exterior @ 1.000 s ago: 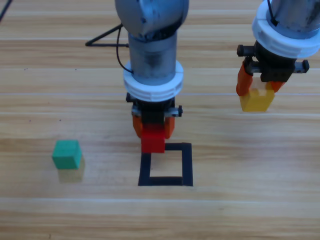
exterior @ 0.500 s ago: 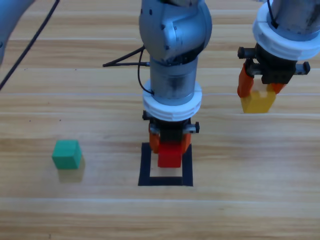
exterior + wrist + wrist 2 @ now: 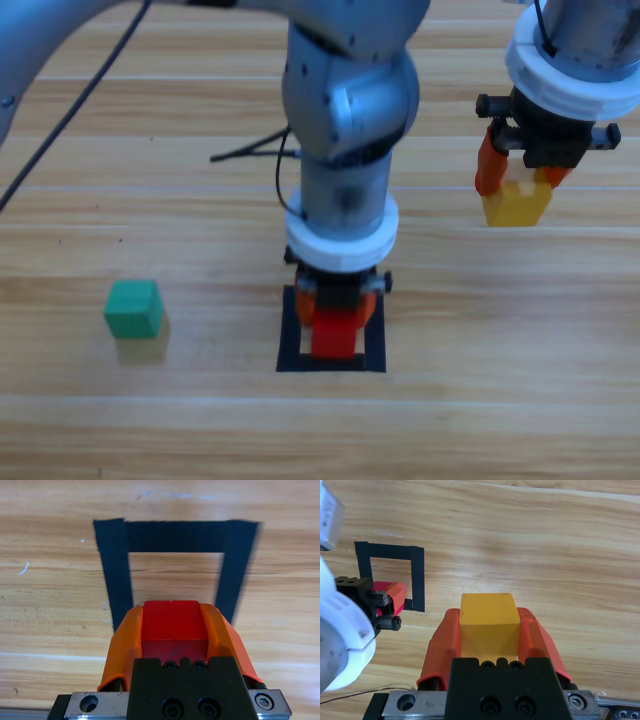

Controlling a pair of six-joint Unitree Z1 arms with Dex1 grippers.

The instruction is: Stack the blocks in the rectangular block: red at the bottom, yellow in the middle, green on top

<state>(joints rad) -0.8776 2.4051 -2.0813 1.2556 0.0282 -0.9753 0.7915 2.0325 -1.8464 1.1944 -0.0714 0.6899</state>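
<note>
My left gripper (image 3: 336, 325) is shut on the red cube (image 3: 335, 334) and holds it inside the black tape rectangle (image 3: 374, 340); whether the cube touches the wood I cannot tell. In the left wrist view the red cube (image 3: 174, 626) sits between the orange jaws of that gripper (image 3: 174, 625) with the rectangle (image 3: 175, 536) just beyond. My right gripper (image 3: 518, 185) hangs at the upper right, shut on the yellow cube (image 3: 515, 203). The right wrist view shows the yellow cube (image 3: 487, 615) gripped in my right gripper (image 3: 488, 620). The teal-green cube (image 3: 134, 308) lies on the table at the left.
A black cable (image 3: 250, 152) trails over the wood behind the left arm. The left arm's grey body (image 3: 345, 120) fills the middle of the high view and hides the rectangle's far edge.
My left gripper has carried the red cube toward the front, from the rectangle's far left corner into its centre. The right gripper with the yellow cube has held still.
</note>
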